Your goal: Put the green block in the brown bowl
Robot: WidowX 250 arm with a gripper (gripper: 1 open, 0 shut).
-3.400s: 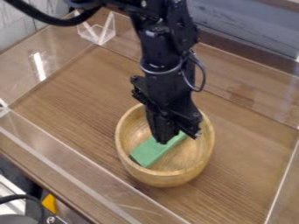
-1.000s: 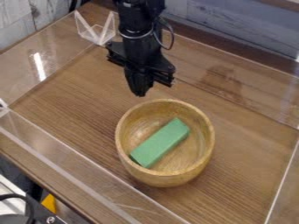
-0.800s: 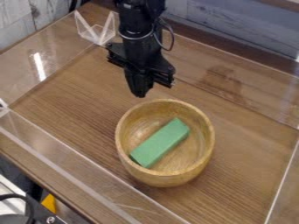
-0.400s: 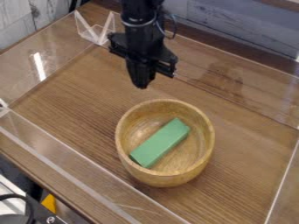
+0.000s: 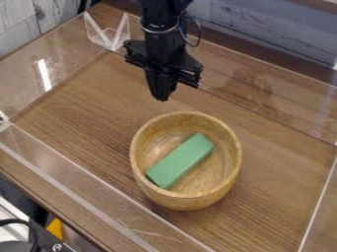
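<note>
Matte green block [image 5: 179, 160] inside grainy brown bowl [image 5: 228, 177].

Single raised front view, angled down, fairly close.

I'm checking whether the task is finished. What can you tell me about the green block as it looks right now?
The green block is a flat, elongated bar, solid bright matte green. It lies inside the brown bowl, slanted from lower left to upper right, resting on the bowl's inner surface. Nothing else touches it; the gripper is above the table beyond the bowl.
</note>
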